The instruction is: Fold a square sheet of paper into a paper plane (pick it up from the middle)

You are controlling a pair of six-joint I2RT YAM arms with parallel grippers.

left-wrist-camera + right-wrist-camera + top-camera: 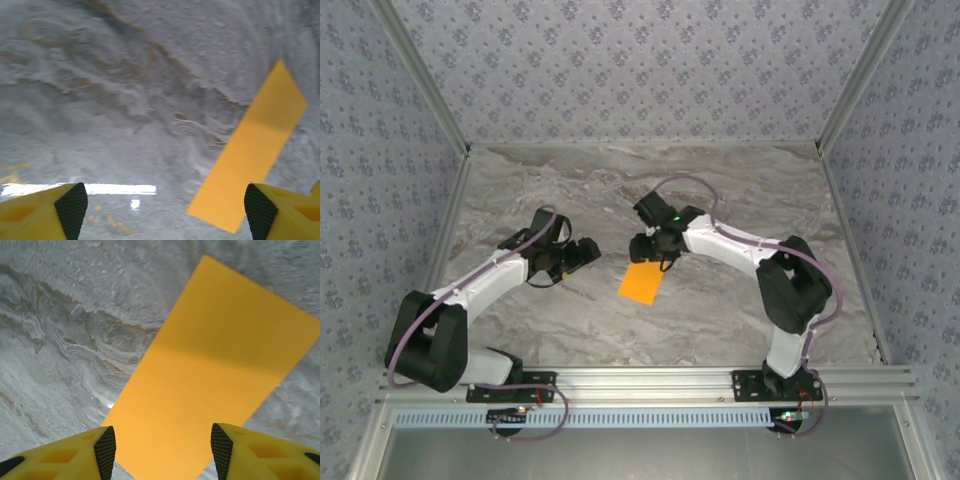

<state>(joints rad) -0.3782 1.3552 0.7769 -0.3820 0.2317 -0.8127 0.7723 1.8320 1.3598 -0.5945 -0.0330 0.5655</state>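
Orange sheet of paper lies on the marbled table at centre frame, right gripper over it with jaws parted, left gripper beside it, jaws wide, both empty.

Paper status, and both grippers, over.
Left gripper open, beside paper. Right gripper open, over paper. Paper lying on table, not held. No obstacle seen.

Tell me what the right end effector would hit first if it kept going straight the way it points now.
Most likely the orange paper: in the wrist view it lies straight ahead of the right end effector, spanning the gap between its open jaws. How far off it is, I can't judge.
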